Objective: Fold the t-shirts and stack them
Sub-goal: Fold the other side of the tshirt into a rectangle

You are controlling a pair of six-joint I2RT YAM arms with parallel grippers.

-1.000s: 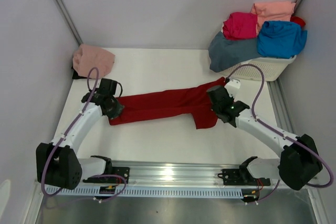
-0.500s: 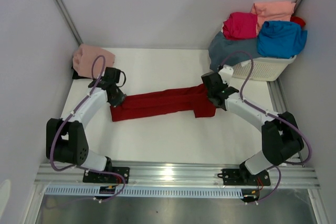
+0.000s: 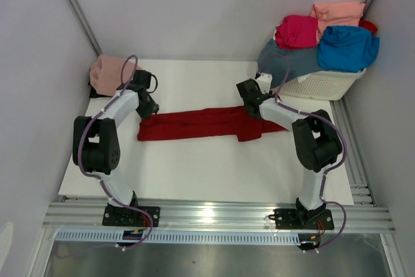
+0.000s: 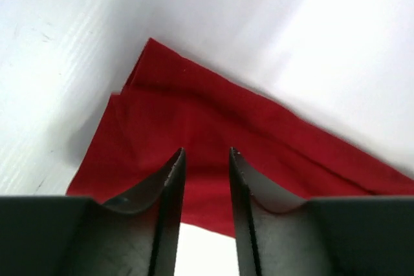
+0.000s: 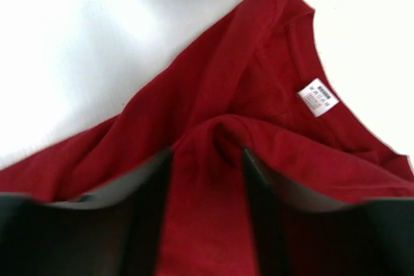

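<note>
**Folding part done, stacking begun**

Find red shirt (image 3: 201, 124) flat on table (image 3: 194, 173), just left of basket (image 3: 324, 85), folded lengthwise into a narrow strip; cross-folds judged outstanding. Record left gripper (image 4: 204, 153) over the strip's end farthest from basket, jaws narrowly parted, holding nothing. Record right gripper (image 5: 207, 153) at collar end nearest basket, jaws apart astride a ridge of cloth, apparently unclamped. See heap of shirts (image 3: 297, 30) on basket, unfolded, and pink shirt (image 3: 107, 72) well left of basket, folded, on top of a black one. Note table white and smooth, walls (image 3: 194, 11) plain and pale.

White table (image 3: 194, 173): red t-shirt (image 3: 194, 124), pink t-shirt (image 3: 107, 72), basket (image 3: 324, 85).
</note>
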